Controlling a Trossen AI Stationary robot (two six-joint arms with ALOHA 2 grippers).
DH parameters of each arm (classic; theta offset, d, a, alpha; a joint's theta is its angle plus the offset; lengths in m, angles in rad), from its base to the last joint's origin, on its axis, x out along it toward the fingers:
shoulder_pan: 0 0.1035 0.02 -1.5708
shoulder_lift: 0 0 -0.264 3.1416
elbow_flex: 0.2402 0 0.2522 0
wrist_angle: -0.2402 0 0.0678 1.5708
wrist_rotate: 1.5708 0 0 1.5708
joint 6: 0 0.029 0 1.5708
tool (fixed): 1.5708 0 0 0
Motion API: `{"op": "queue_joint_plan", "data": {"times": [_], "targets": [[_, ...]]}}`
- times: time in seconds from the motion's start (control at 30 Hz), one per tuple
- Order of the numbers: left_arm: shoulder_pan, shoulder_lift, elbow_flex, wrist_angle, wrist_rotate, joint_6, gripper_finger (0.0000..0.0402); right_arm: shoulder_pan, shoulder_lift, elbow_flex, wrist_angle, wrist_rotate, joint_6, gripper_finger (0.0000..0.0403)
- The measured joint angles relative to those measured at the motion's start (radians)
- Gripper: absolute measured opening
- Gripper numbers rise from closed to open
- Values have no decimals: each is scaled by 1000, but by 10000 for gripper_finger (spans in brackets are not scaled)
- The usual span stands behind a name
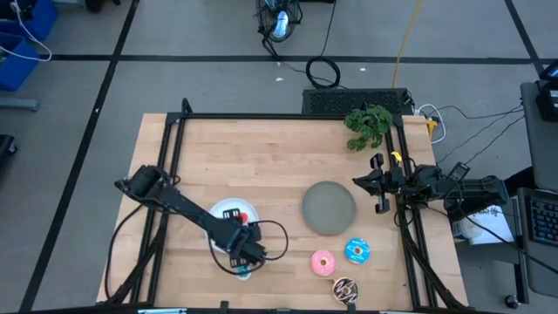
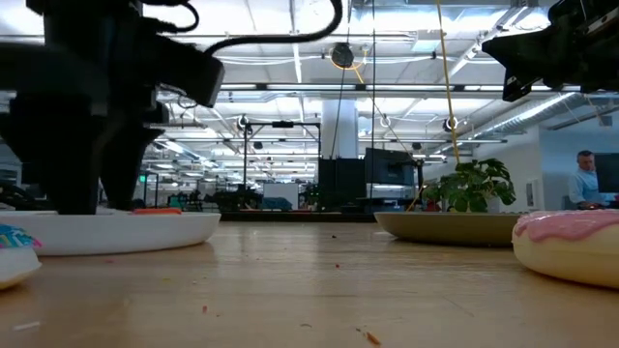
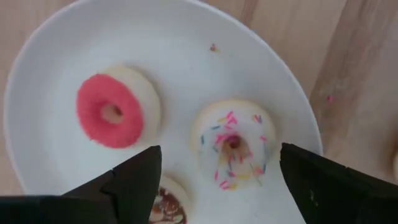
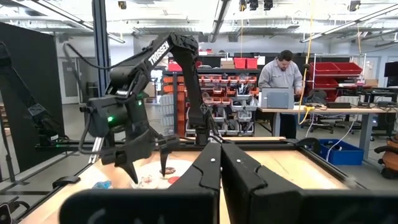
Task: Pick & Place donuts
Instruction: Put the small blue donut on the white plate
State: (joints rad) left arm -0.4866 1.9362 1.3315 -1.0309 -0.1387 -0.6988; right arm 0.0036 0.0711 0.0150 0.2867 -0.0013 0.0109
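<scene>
My left gripper (image 3: 217, 186) is open above the white plate (image 3: 37, 155), near the table's front. Its fingers stand on either side of the tiny whitish sprinkled donut (image 3: 233, 146) without touching it. The tiny red donut (image 3: 112, 115) and part of a tiny brown donut (image 3: 168, 208) also lie flat on the plate. A tiny blue donut (image 1: 242, 273) lies on the table by the plate's near rim. The larger pink (image 1: 323, 262), blue (image 1: 356, 250) and dark brown sprinkled (image 1: 345, 289) donuts lie on the table to the right. My right gripper (image 4: 221, 163) is shut and empty at the table's right edge (image 1: 379, 183).
A grey plate (image 1: 329, 207) sits mid-table, right of the white plate (image 1: 225, 209). A green plant (image 1: 368, 125) stands at the far right corner. A black frame runs along the table's edges. A person stands in the room beyond the table (image 4: 281, 71).
</scene>
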Motion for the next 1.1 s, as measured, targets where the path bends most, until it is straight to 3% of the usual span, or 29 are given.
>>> {"op": "queue_joint_plan", "data": {"times": [0.13, 0.3, 0.47, 0.6, 0.9, 1.1], "targets": [[9, -55, 31, -56, -1, -16, 318, 0, 0, 0, 0, 0, 0, 0], [10, -100, 165, -132, -21, -18, 310, 0, 2, 0, -1, 0, 0, 0], [-15, -96, 273, -83, 52, -35, 281, 0, 2, 0, 0, 0, 0, 0], [-48, -90, 291, -40, 98, -38, 219, 0, 2, 0, -1, 0, 0, 0], [-97, -90, 293, -41, 129, -47, 22, 0, 2, 0, -1, 0, 0, 0], [-123, -90, 293, -37, 124, -52, 10, 0, 2, 0, 0, 0, 0, 0]]}}
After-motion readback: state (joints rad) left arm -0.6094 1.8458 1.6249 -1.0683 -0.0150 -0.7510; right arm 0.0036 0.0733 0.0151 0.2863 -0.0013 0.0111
